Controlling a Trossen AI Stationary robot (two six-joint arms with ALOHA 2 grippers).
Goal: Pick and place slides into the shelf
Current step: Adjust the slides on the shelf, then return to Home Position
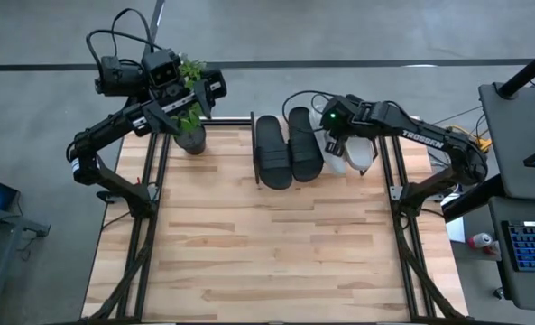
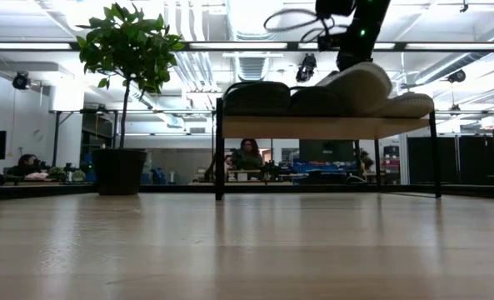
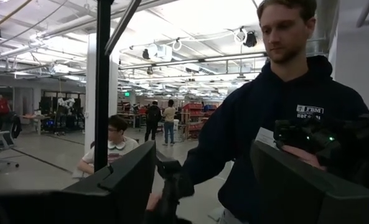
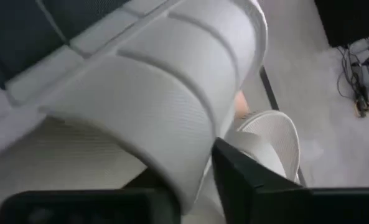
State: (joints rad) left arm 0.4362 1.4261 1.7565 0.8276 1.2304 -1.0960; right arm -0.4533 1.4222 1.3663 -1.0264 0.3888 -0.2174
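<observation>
While right gripper (image 1: 339,143) grips pale slide (image 4: 172,106), plant (image 1: 191,126) beside shelf (image 2: 321,127), left gripper spread.

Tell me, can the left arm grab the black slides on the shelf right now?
Probably yes. The left gripper hangs open by the plant, and the black slides lie uncovered on the shelf, with nothing between.

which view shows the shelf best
The low view: the shelf shows side-on, with its plank, black legs and the slides on top. The high view shows only bits of its frame beside them. The right wrist view shows a little plank; the left wrist view, none.
</observation>
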